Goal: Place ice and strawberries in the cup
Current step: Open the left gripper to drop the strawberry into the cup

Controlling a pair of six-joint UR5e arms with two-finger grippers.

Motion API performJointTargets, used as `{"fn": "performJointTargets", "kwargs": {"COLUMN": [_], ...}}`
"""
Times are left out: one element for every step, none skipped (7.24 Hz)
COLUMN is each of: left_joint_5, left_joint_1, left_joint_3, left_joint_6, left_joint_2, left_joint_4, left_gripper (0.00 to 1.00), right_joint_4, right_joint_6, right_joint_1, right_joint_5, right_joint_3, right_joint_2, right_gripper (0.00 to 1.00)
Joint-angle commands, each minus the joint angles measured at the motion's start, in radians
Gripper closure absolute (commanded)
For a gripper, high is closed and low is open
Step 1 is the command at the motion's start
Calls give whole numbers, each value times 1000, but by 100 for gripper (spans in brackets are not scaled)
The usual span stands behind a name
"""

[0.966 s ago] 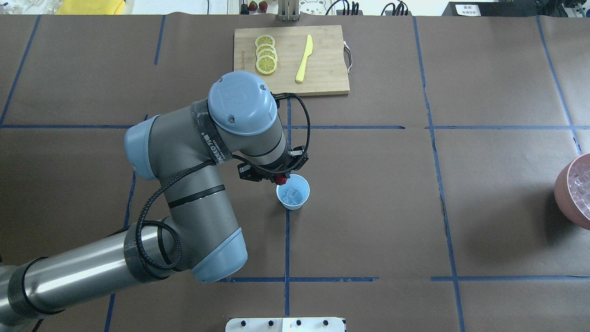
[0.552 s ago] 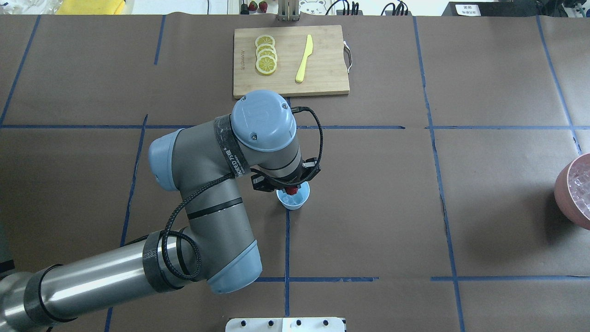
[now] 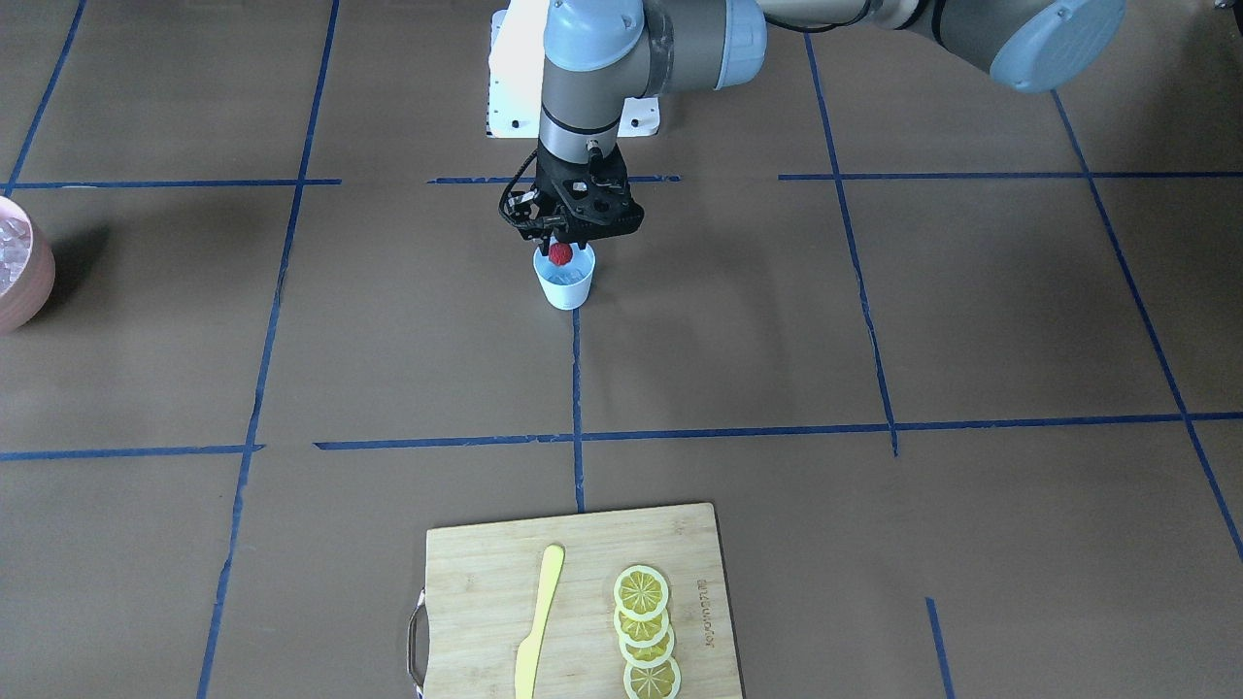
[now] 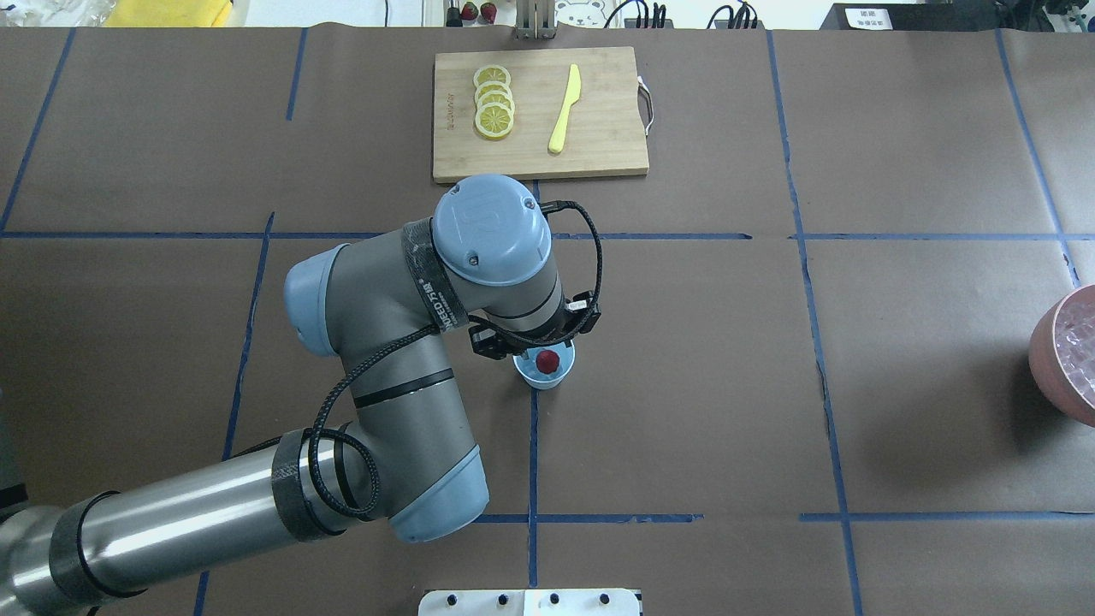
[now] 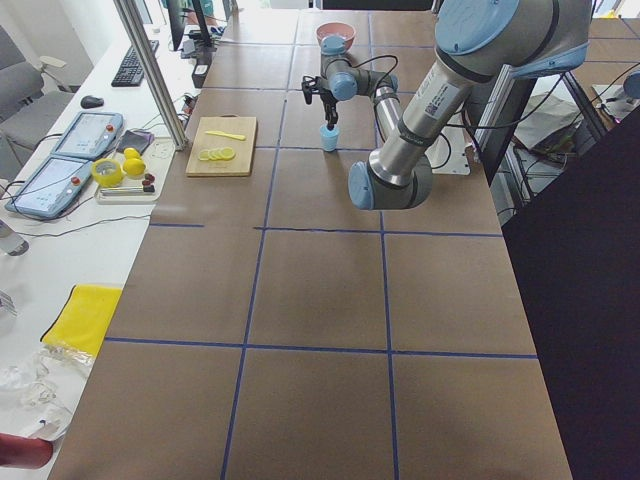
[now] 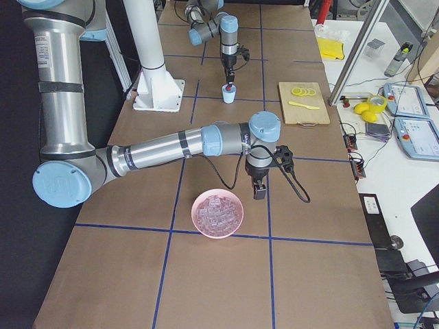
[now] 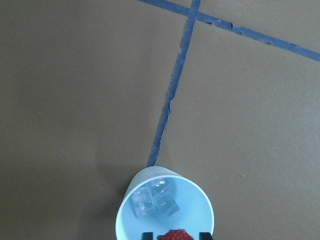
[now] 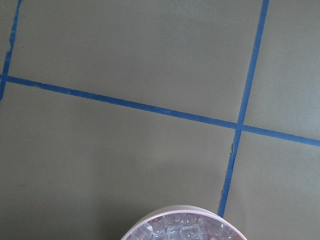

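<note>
The pale blue cup (image 4: 553,376) stands mid-table on a blue tape line and also shows in the front view (image 3: 566,287). Three clear ice cubes (image 7: 152,200) lie inside the cup (image 7: 200,210). My left gripper (image 3: 560,245) hangs straight down over the cup mouth, open around the small red strawberry (image 3: 559,253), which sits at rim height. The strawberry (image 7: 173,235) shows between the two fingertips in the left wrist view. My right gripper (image 6: 260,193) hovers beside the pink bowl, seen only in the right side view; I cannot tell whether it is open or shut.
A pink bowl (image 4: 1045,359) full of ice is at the table's right edge and shows in the right wrist view (image 8: 150,225). A wooden cutting board (image 4: 599,128) at the back carries lemon slices (image 4: 494,104) and a yellow knife (image 4: 565,109).
My left arm swung right and brought the strawberry from beside the cup's rim to over its mouth. The cup and ice have not moved.
</note>
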Motion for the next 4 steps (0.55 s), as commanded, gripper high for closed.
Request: {"fn": "performJointTargets", "kwargs": {"left_joint_5": [8, 9, 2, -17], "left_joint_1": [0, -6, -43, -80], "left_joint_3": [-3, -12, -25, -42], "left_joint_6": [3, 6, 11, 13], "left_joint_2": [1, 3, 3, 6], "left_joint_4": [-2, 4, 12, 33], "left_gripper": [0, 0, 0, 0], "right_joint_4": [0, 0, 0, 2], "right_joint_6": [0, 0, -3, -12], "right_joint_1": [0, 5, 13, 31], "right_joint_5": [0, -1, 2, 47], "right_joint_3": [0, -1, -3, -4], "right_joint_2": [0, 0, -11, -41], "right_gripper": [0, 0, 0, 0]}}
